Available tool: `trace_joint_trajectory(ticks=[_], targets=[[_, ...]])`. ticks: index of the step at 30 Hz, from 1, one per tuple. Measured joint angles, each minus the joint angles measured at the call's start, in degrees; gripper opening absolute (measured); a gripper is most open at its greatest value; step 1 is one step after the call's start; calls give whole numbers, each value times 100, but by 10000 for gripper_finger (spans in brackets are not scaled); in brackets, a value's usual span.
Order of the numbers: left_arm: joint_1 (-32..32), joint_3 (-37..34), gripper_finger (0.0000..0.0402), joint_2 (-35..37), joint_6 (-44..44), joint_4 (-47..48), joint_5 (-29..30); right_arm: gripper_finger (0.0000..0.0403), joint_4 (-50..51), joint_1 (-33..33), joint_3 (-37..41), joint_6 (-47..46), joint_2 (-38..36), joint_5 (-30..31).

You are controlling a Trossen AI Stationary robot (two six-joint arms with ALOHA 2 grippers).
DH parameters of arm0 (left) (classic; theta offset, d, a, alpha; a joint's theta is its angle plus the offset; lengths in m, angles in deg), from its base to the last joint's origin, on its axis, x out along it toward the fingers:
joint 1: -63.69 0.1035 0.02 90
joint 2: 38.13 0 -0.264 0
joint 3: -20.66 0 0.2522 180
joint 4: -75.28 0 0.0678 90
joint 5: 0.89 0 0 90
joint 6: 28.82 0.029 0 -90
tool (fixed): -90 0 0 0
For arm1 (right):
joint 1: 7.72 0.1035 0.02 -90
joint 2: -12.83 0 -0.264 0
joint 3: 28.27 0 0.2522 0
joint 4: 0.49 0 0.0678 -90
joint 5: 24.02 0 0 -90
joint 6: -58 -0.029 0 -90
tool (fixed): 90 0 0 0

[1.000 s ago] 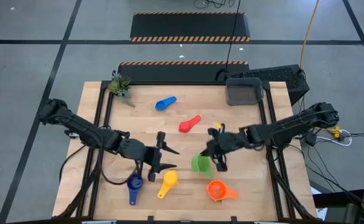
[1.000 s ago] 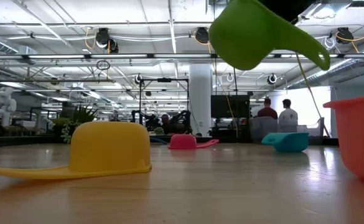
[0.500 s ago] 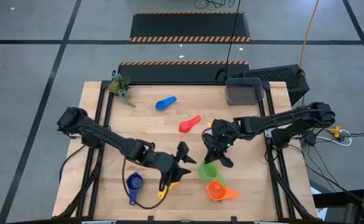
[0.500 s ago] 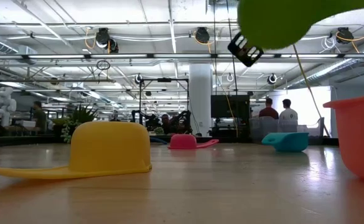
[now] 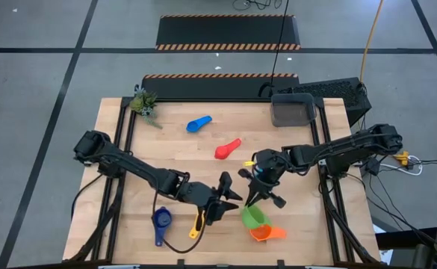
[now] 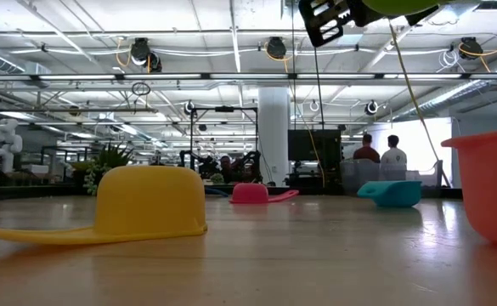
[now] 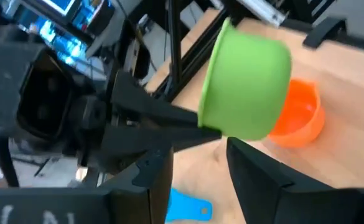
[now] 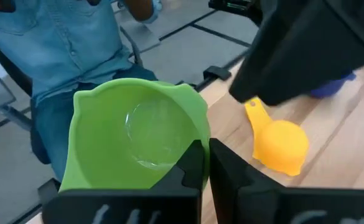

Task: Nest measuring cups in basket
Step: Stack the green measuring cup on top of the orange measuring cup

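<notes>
A wooden bench [image 5: 293, 224] seen from above, with two dark robot arms reaching toward its near middle. The right gripper [image 5: 258, 196] has its fingers pinched on the rim of a green measuring cup [image 5: 253, 217], holding it in the air just over an orange measuring cup [image 5: 261, 232] that sits on the bench. The left gripper [image 5: 231, 201] is just beside the green cup, above a yellow measuring cup [image 5: 197, 222] that lies upside down; its fingers [image 7: 256, 171] stand partly spread with nothing between them. A navy measuring cup [image 5: 160, 221] lies near the front left. A red measuring cup [image 5: 226, 149] and a blue measuring cup [image 5: 198, 123] lie farther back. The dark grey basket [image 5: 292, 110] stands at the back right corner, well apart from the cups. A small plant [image 5: 144, 102] sits at the back left corner.
</notes>
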Motion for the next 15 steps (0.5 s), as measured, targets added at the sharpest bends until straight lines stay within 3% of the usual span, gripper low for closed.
trace_joint_trajectory(ticks=[11,15], targets=[[-13,0,129,0,341,-441,-294,0,-188,-2,0,83,2,1],[85,0,129,-91,335,-597,-754,0,-190,-2,0,131,2,3]])
